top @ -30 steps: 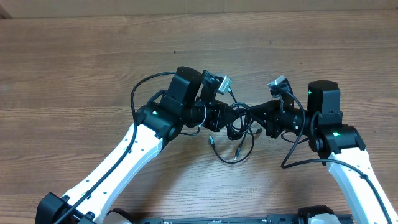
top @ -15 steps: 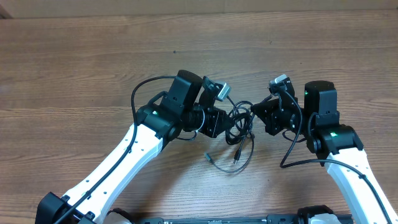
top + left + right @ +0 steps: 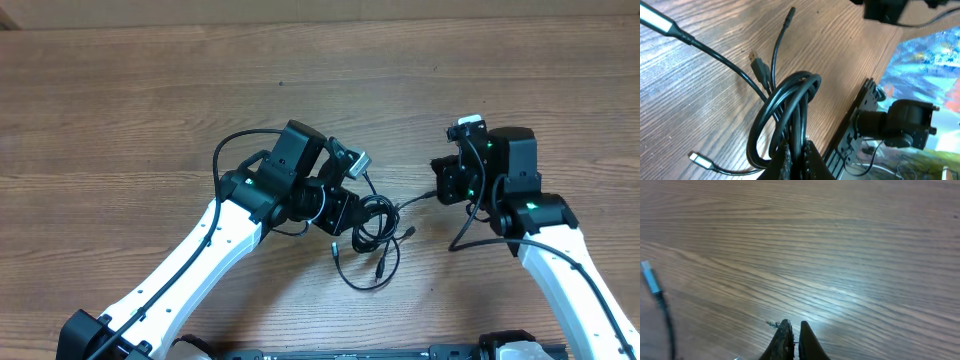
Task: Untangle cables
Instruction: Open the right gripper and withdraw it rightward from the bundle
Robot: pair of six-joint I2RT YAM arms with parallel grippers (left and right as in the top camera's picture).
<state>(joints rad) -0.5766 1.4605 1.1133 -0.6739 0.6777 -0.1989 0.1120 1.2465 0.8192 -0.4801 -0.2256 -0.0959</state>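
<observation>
The cables (image 3: 378, 228) are thin black cords in a looped tangle held above the wooden table, between my two arms. My left gripper (image 3: 340, 212) is shut on the bundle. In the left wrist view its fingers (image 3: 799, 159) pinch the loop of cables (image 3: 790, 97), and plug tips (image 3: 758, 64) fan out beyond. My right gripper (image 3: 443, 188) is to the right of the tangle. One cable strand (image 3: 412, 200) runs taut from the bundle to it. In the right wrist view the fingers (image 3: 794, 328) are closed, with the grip itself hidden. A silvery plug (image 3: 650, 279) lies at the left.
Bare wood table (image 3: 150, 110) lies all around. Loose plug ends (image 3: 381, 268) trail toward the front edge. The thick black wires (image 3: 222, 155) fixed to the arms loop beside each wrist. The right arm's base (image 3: 900, 122) shows past the table edge.
My right gripper has moved back to the right, away from the tangle, drawing one strand out. The left gripper and the bundle have shifted slightly down and left.
</observation>
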